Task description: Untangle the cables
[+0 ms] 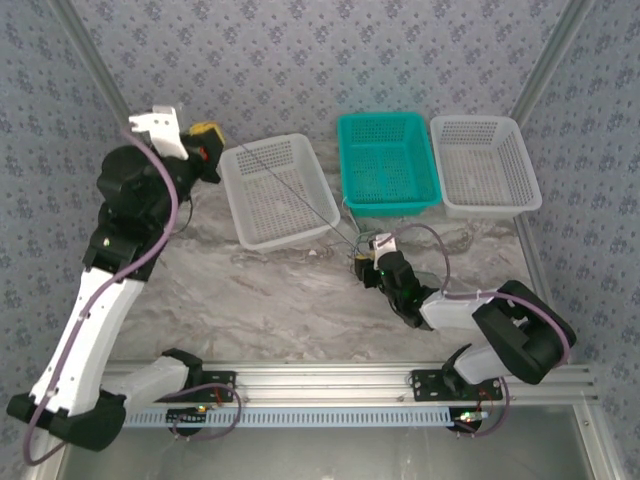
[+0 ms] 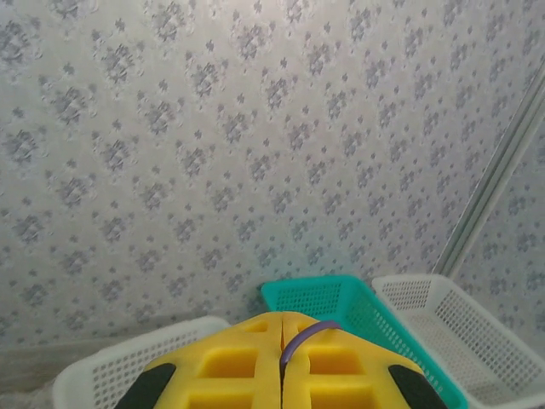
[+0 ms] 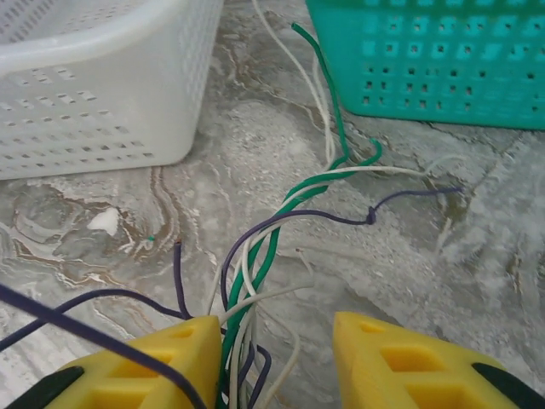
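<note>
Room: patterned walls (image 1: 300,60) enclose the far and side edges.

Table (image 1: 260,290): flat, smooth, grey marble-look top. Thin strands are judged likely to slide on it rather than snag.

Three perforated baskets are lined along the far edge: left basket (image 1: 232,190) (white), teal basket (image 1: 390,205) mid-edge, right basket (image 1: 490,208) (white) toward the far right corner.

The left arm is raised over the far left part of the table. The left end effector (image 1: 208,133) (image 2: 281,328) is clenched; a purple cable (image 2: 300,336) is pinched at the seam between its pads (image 2: 230,362). A dark strand, taken to be the same one (image 1: 290,185), is drawn in a straight line across the left basket toward the tangle and looks taut.

The right arm is laid low, reaching from the near right corner toward mid-table. The right end effector (image 1: 368,258) (image 3: 274,328) is released: its fingers (image 3: 145,366) are set apart and nothing is clamped.

Cables (image 1: 362,240) (image 3: 272,230): on the table, just before the gap between the left and teal baskets. Green, white and purple strands are twisted together.

Key relation: the twist lies directly ahead of the right end effector, and its near end passes through the finger gap, bunched against one finger. Its long axis runs straight away toward the far edge. There it fans out: green and white go toward the teal basket, and purple branches sideways past a small knot (image 3: 370,217). The right arm is far nearer. The left is well apart, linked only by the strand.

Risk, as judged: several bunched strands could be caught in one closure.
</note>
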